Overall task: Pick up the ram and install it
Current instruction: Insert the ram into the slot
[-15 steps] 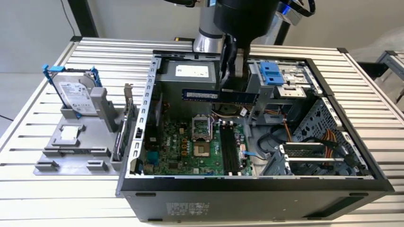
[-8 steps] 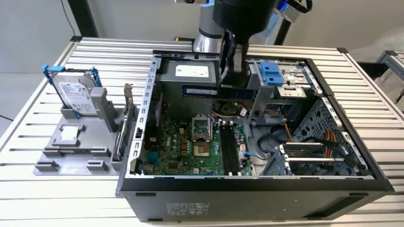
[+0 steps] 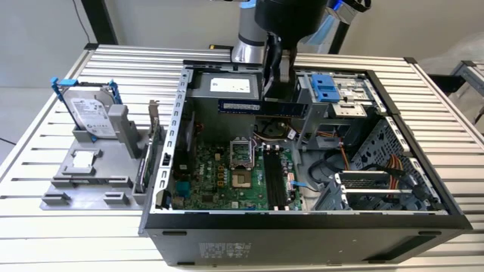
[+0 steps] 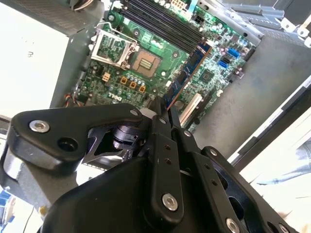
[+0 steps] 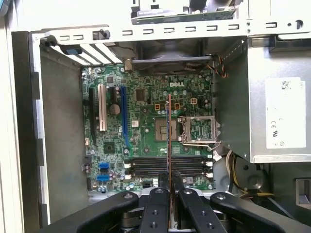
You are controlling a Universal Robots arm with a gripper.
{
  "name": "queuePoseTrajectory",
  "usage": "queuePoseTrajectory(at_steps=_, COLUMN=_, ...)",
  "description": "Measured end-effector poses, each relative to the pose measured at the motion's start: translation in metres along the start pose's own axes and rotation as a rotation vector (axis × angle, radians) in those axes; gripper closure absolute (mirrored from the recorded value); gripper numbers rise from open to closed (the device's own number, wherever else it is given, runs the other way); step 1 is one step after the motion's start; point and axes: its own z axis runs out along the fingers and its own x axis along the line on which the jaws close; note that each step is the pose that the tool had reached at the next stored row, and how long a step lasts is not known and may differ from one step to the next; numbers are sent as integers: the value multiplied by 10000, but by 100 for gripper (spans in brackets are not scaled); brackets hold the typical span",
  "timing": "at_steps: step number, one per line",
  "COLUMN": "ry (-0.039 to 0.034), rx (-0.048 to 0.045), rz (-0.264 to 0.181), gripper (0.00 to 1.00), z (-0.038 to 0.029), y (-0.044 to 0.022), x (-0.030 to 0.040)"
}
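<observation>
The ribbed worktop carried the open computer case, and the gripper hung over the inside of that case, well above the green motherboard lying flat on the case floor beneath it. On that board, below the gripper, ran the black memory slots, with the open processor socket just beside them. The gripper was closed on the ram, pinching its flat faces nearer one end than the middle, and the ram hung in the air touching nothing else. We judged two risks. With the hold so far off centre, any push on the free end could swing the strip in the gripper, or it could slip and drop onto the socket underneath. And brought down as it lay, it would bridge the slots instead of entering one, loading its edge contacts and the slot latches. As for its lie, the ram stood on edge with its long axis level, the longer part reaching out sideways from the gripper toward the exterior view's left. In the first wrist view it showed as a thin line crossing the slots at about a right angle.
</observation>
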Motion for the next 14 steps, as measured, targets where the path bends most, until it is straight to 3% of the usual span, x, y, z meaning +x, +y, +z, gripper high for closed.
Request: queuePoseTrajectory(at_steps=14, ry=0, rx=0, rz=1, gripper=100, z=-1, y=2, x=-17)
